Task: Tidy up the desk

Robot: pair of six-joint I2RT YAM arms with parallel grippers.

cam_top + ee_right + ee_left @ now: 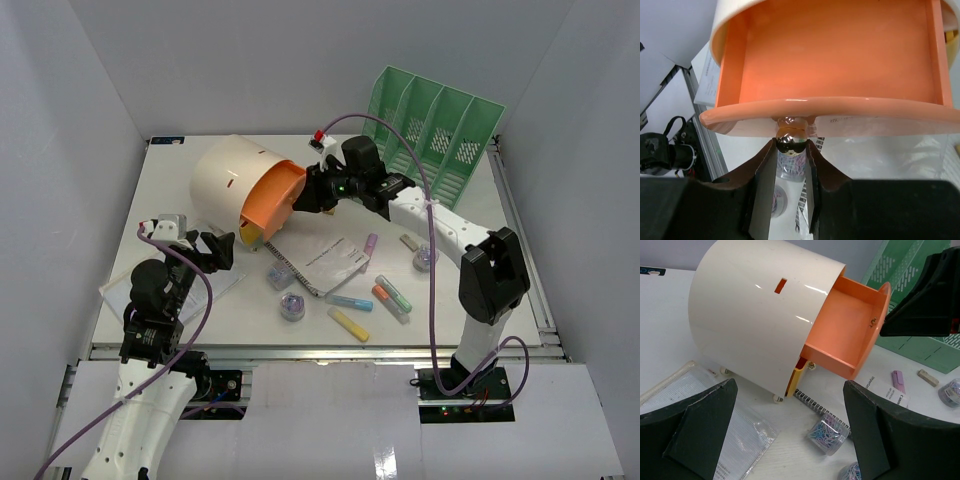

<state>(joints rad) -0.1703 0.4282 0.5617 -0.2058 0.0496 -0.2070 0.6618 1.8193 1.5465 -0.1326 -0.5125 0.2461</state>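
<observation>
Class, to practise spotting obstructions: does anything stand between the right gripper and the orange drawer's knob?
Nothing visible does. The right gripper is closed on the knob at the front of the pulled-out drawer, one finger on each side and no object between.

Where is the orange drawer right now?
Top view: the orange drawer juts from the cream box at the desk's back left, its knob in the right gripper.
</observation>
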